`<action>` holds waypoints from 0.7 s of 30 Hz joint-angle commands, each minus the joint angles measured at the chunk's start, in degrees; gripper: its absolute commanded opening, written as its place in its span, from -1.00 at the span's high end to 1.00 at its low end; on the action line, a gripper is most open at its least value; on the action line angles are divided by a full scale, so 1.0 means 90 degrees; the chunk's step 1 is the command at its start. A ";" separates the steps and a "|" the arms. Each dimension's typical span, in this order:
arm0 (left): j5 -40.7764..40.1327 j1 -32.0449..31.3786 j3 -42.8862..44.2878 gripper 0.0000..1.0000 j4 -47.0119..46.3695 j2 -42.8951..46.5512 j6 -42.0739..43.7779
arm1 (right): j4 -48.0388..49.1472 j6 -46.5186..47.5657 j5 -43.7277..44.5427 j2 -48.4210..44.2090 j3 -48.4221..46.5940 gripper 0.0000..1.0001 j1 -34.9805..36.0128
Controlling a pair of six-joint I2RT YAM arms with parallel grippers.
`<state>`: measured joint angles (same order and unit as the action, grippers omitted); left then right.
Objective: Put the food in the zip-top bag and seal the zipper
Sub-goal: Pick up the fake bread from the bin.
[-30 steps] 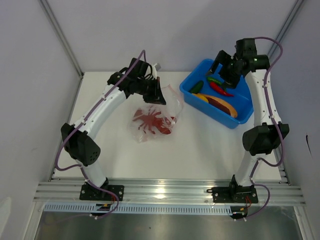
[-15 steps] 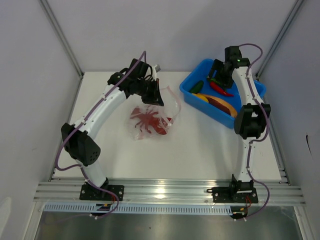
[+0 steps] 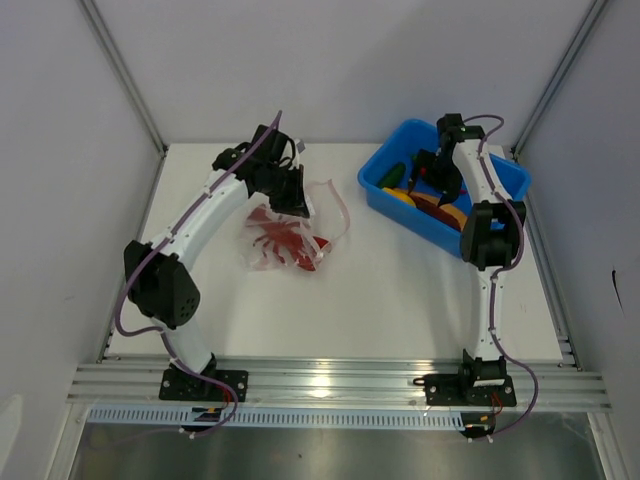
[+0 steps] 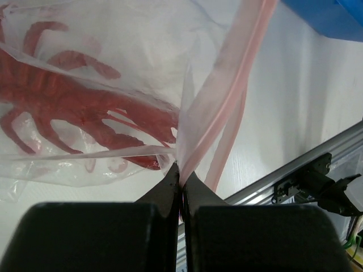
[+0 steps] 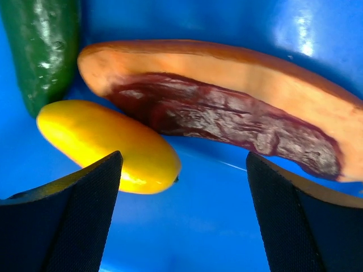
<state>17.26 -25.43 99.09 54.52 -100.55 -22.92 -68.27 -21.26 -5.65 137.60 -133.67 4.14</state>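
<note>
The clear zip-top bag lies on the table with a red toy lobster inside it. My left gripper is shut on the bag's edge, beside the pink zipper strip, and holds that edge up. My right gripper is open and low inside the blue bin. A yellow fruit lies by its left finger, an orange piece with dark flesh just beyond, and a green pepper at the far left. The red chili is hidden under the right arm.
The blue bin's walls surround the right gripper; the bin's corner shows in the left wrist view. The aluminium rail runs along the near table edge. Grey walls close in the left, back and right.
My right gripper has dropped down into the bin over the food. My left gripper has pulled the bag's edge a little to the left, and the bag shifted with it.
</note>
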 commanded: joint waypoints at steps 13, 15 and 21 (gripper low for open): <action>-0.0228 0.0238 0.0045 0.99 0.0095 -0.0410 0.0144 | 0.0231 0.0213 0.2180 -0.0621 0.1072 -0.92 0.0126; -0.0140 0.0296 -0.0014 0.99 0.0055 -0.0390 0.0125 | 0.0252 0.0311 0.2258 -0.0621 0.1141 -0.93 0.0029; 0.0055 0.0365 -0.0004 0.99 0.0006 -0.0409 0.0124 | 0.0339 0.0662 0.3000 -0.0358 0.1161 -0.95 -0.0196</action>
<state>16.82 -22.81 98.78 54.96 -104.60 -22.85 -66.78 -17.87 14.13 136.16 -123.48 3.84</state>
